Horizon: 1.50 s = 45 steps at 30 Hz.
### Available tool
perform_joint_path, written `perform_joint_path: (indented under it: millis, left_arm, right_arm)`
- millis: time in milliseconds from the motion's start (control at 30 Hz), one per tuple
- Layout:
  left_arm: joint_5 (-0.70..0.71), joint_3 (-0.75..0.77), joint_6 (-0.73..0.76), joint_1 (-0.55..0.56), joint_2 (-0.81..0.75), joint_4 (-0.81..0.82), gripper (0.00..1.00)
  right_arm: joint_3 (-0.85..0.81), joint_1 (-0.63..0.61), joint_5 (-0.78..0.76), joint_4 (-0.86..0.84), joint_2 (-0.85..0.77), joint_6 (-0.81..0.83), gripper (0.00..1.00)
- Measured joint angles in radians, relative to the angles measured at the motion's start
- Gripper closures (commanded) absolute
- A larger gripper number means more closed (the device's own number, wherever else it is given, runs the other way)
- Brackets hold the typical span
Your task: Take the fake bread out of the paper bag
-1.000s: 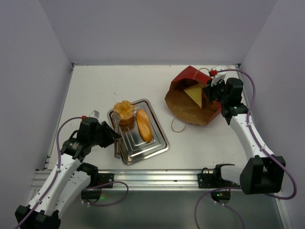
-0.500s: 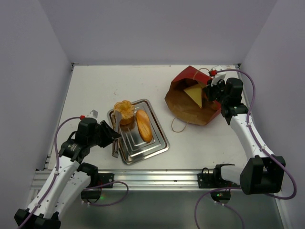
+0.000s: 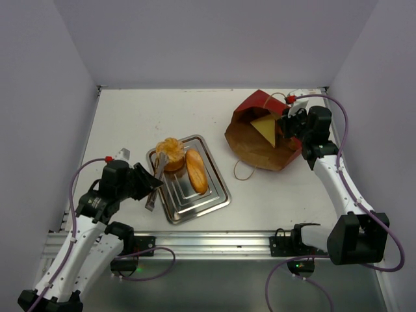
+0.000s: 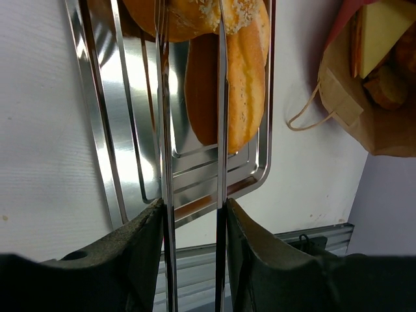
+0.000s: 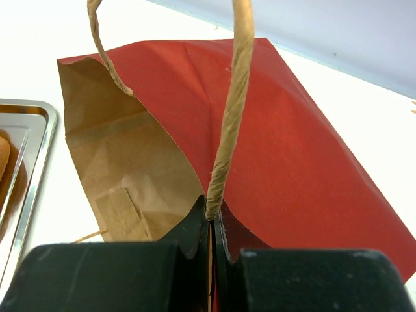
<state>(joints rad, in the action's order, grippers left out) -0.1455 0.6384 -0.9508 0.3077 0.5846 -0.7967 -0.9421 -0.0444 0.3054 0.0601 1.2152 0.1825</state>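
The dark red paper bag [image 3: 260, 133] lies on its side at the right, its brown mouth facing the tray. Inside it show a pale yellow wedge [image 3: 264, 128] of fake bread and a brown piece [image 4: 387, 88]. My right gripper [image 3: 286, 123] is shut on the bag's rim and string handle [image 5: 231, 97], holding the mouth up. A long loaf [image 3: 195, 171] and a round roll [image 3: 169, 151] lie on the silver tray [image 3: 195, 201]. My left gripper [image 3: 148, 185] is part open around metal tongs [image 4: 162, 130]. Their arms stand apart and reach over the roll, tips hidden.
The bag's other string handle [image 3: 244, 170] lies looped on the table between bag and tray. Grey walls close the table on three sides. A metal rail [image 3: 208, 242] with cables runs along the near edge.
My left arm has drawn back a little to the left, taking the tongs' handle end with it. The tongs' arms have spread slightly. The right arm and bag have not moved.
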Motion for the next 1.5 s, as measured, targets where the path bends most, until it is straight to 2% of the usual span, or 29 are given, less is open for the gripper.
perform_joint_path:
  millis: [667, 967, 1067, 1233, 1367, 1500]
  left_arm:
    - [0.054, 0.089, 0.001, 0.0, -0.019, -0.095, 0.53]
    - [0.067, 0.24, 0.077, 0.0, 0.022, -0.126, 0.55]
    - [0.014, 0.274, 0.131, 0.0, 0.057, -0.097, 0.59]
    - [-0.132, 0.276, 0.211, 0.003, 0.131, -0.006, 0.61]
    - [-0.191, 0.265, 0.229, 0.066, 0.164, 0.078, 0.61]
    - [-0.213, 0.22, 0.206, 0.238, 0.203, 0.214, 0.61]
  right_arm:
    - [0.0, 0.0, 0.0, 0.0, 0.0, 0.0, 1.0]
    - [0.0, 0.0, 0.001, 0.0, 0.0, 0.0, 1.0]
    - [0.0, 0.0, 0.004, 0.002, 0.0, 0.001, 1.0]
    - [0.0, 0.0, 0.047, 0.025, 0.0, 0.018, 1.0]
    - [-0.001, 0.0, 0.066, 0.04, 0.0, 0.026, 1.0]
    - [-0.004, 0.001, 0.082, 0.048, 0.005, 0.028, 1.0]
